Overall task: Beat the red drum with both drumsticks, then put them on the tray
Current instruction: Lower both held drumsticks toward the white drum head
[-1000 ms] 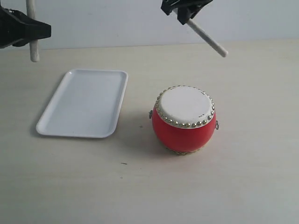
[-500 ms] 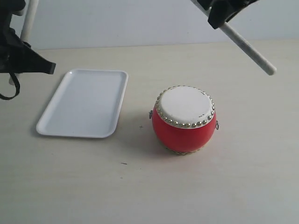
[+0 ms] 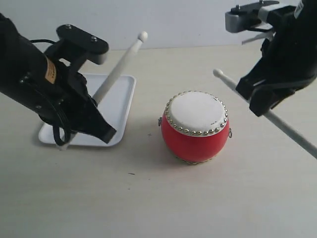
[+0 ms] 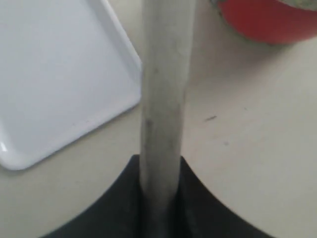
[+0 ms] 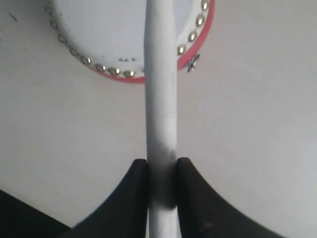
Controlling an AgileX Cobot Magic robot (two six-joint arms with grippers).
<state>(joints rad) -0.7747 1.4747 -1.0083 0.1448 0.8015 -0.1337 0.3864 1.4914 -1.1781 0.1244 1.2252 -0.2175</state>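
the beating stage is judged to be in hand, with the putting-away not yet begun: both sticks are being carried in the air and neither is lying on the tray [image 3: 120,108]. the left stick [image 3: 119,67] is being clamped between the jaws of the left gripper [image 4: 159,176], slanting up over the tray's right side with its tip well apart from the drum [image 3: 194,126]. the right stick [image 3: 292,136] is being pinched by the right gripper [image 5: 162,171], its tip being held raised near the drum's right rim, not touching it. the drum is being left standing upright on the table [image 3: 148,198], just right of the tray and apart from it. whether any beat has been landed cannot be told. nothing is being held in the tray as far as it shows; part of it is being hidden by the left arm [image 3: 34,84]. the strikes, then the laying of both sticks in the tray, are judged to be left.
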